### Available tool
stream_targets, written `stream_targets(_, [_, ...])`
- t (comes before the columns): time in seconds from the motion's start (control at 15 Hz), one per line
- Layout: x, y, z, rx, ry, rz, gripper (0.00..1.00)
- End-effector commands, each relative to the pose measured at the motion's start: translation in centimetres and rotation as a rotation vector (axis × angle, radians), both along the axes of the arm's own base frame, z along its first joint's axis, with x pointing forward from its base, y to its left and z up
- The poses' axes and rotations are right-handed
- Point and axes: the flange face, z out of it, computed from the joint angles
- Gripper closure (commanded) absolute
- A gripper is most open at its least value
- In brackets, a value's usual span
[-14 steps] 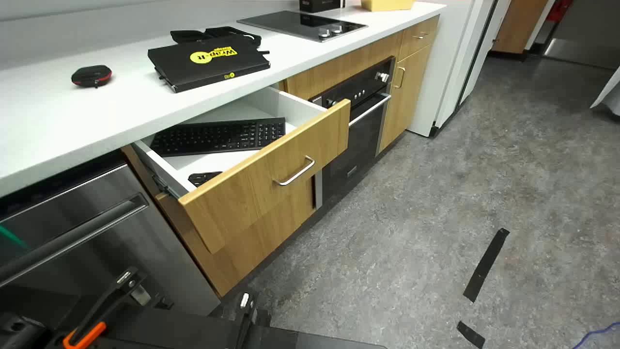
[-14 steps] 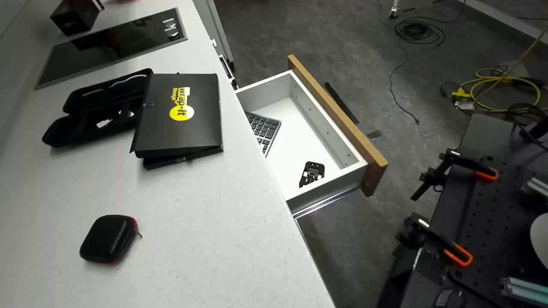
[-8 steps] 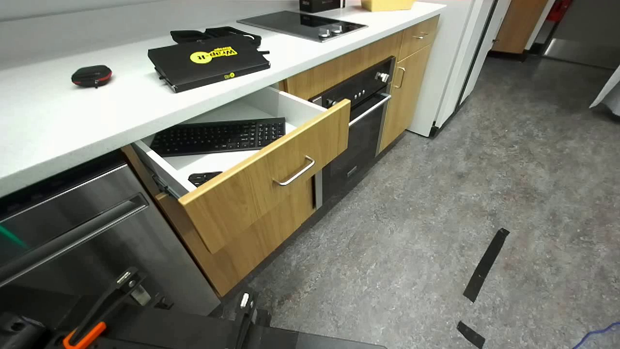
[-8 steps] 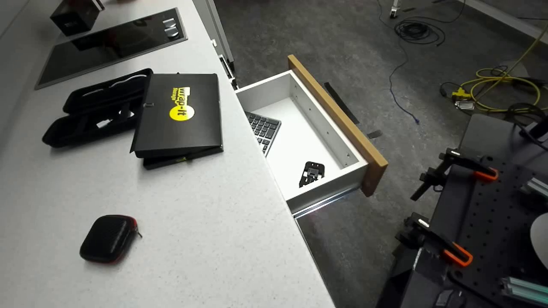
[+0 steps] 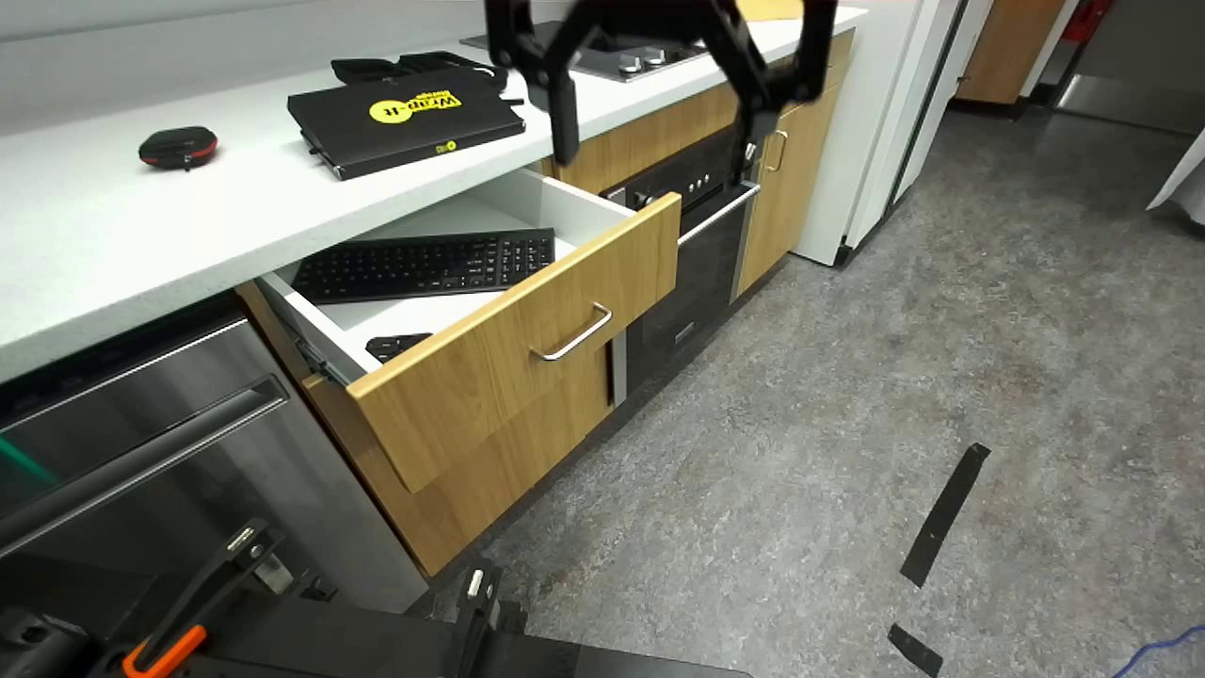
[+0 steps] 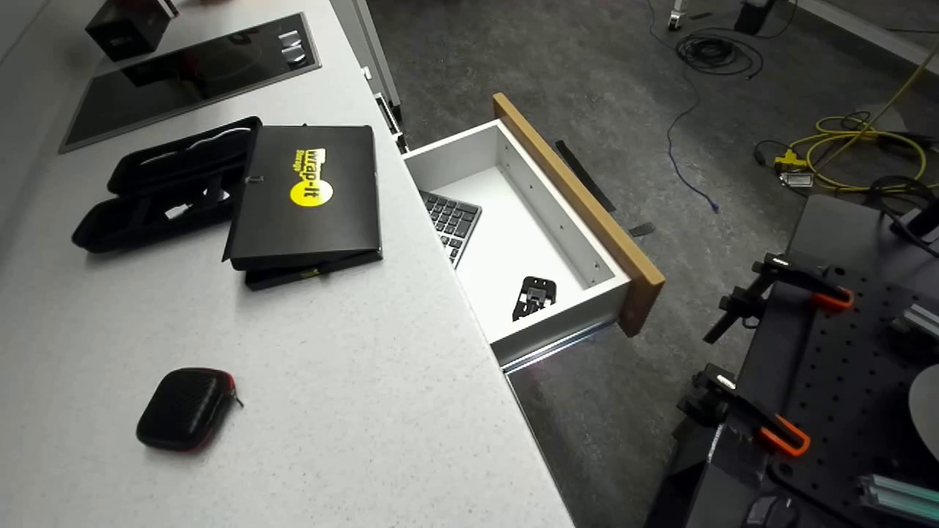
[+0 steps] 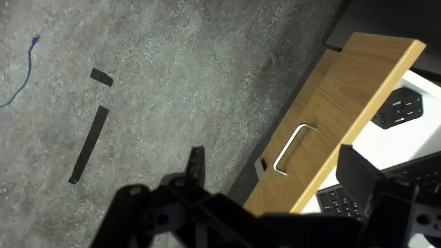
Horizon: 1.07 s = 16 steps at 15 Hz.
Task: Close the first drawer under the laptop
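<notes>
A long white worktop ran across the back of the kitchen. At its left, a small black case with red trim lay on top, and a grey steel appliance front stood below. Next along the worktop rested the flat black rectangular laptop with its yellow logo. Beneath it, the wide light-wood drawer stood pulled well out, a black keyboard lying flat inside.

Your black two-fingered tool hung further right in an exterior view, released, its fingers spread and nothing held. In the wrist view it straddled the line of the drawer's top edge, one finger over the mottled grey floor, the other over the rim and inside; its height above could not be told. The step in hand seemed to be the approach. You would have done best to bring both fingers out before the front, sink level with the silver bar handle, and press squarely near the middle, straight along the metal slide.

A finger inside would have risked meeting the worktop's overhanging edge. To the right, the black glass-fronted oven left little margin for sideways drift. The floor before the drawer gave you most room to descend.
</notes>
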Motion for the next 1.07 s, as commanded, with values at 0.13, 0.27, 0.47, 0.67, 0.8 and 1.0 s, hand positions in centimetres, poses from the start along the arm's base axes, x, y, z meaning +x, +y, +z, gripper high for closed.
stream_targets(0.13, [0.3, -2.3, -4.9, 0.017, 0.045, -0.094, 0.00])
stream_targets(0.27, [0.4, -3.0, -6.4, 0.030, 0.083, -0.121, 0.00])
stream_targets(0.47, [0.7, -3.3, -6.4, 0.029, 0.084, -0.130, 0.00])
stream_targets(0.67, [3.8, -3.0, -9.2, 0.027, 0.113, -0.185, 0.00])
stream_targets(0.8, [5.9, -2.3, -12.1, 0.024, 0.140, -0.254, 0.00])
stream_targets(1.0, [9.5, -1.6, -16.1, -0.003, 0.153, -0.345, 0.00])
